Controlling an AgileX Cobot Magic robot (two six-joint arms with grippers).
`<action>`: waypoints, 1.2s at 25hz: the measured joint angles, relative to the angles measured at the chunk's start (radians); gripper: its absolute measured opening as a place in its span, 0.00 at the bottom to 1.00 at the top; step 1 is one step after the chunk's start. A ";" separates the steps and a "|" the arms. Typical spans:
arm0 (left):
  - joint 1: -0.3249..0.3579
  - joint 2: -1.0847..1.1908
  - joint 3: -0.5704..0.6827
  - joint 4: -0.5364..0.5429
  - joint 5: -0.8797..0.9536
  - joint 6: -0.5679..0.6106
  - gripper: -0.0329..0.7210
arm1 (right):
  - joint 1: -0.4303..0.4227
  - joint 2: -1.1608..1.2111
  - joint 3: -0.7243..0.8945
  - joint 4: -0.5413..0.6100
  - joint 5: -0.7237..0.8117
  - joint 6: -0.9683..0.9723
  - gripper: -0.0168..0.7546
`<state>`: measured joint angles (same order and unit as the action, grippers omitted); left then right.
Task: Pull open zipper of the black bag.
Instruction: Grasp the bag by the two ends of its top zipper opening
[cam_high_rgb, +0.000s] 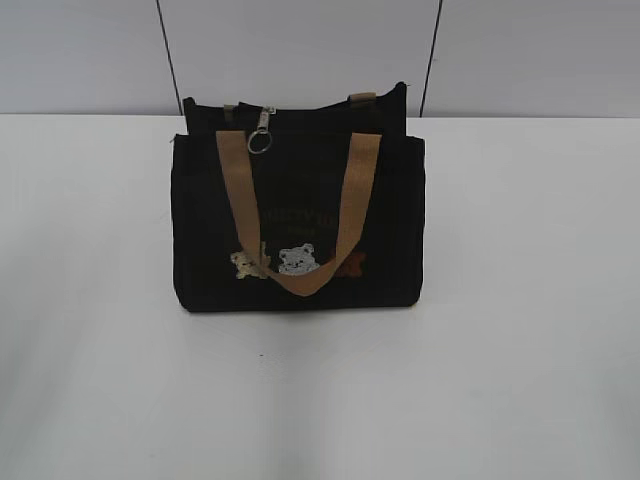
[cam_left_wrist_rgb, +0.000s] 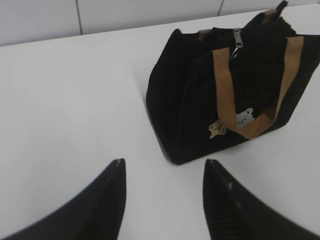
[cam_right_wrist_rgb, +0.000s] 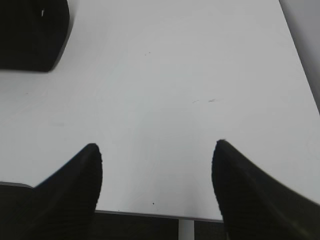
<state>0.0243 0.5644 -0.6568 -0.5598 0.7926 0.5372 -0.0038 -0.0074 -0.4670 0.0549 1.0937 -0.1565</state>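
The black bag (cam_high_rgb: 298, 215) stood upright on the white counter (cam_high_rgb: 90, 380), toward the far edge and roughly midway between the counter's left and right edges, its front face turned to the exterior camera. The zipper (cam_high_rgb: 265, 112) ran along the bag's top edge and, as far as the pictures showed, appeared closed; its silver pull ended in a round ring (cam_high_rgb: 259, 142) that hung down over the front panel near the bag's left end. No part of the task appeared to have been done: the reach, the grasp of the pull and the draw along the top edge were all judged still to come.

The left claw (cam_left_wrist_rgb: 162, 192) was spread and empty, hovering above bare counter just short of the bag's near corner. The right claw (cam_right_wrist_rgb: 155, 185) was likewise spread and empty, out over the counter's near edge, with only a dark corner of the bag visible at the upper left of its view. Neither claw touched the bag.

The bag was of soft, matte black fabric, boxy with rounded corners. A tan handle (cam_high_rgb: 300, 220) of flat webbing drooped in a U across the front, above three small bear figures (cam_high_rgb: 297, 261) and faint lettering. The counter was smooth and featureless.
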 joint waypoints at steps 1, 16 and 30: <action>0.000 0.035 0.000 -0.041 -0.021 0.072 0.54 | 0.000 0.000 0.000 0.000 0.000 0.000 0.70; 0.000 0.613 -0.006 -0.829 0.005 1.121 0.57 | 0.000 0.000 0.000 0.000 0.000 0.000 0.70; 0.000 1.028 -0.021 -1.061 0.054 1.562 0.80 | 0.000 0.000 0.000 0.000 0.000 0.000 0.70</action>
<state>0.0243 1.5922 -0.6775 -1.6210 0.8463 2.0997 -0.0038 -0.0074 -0.4670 0.0549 1.0937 -0.1565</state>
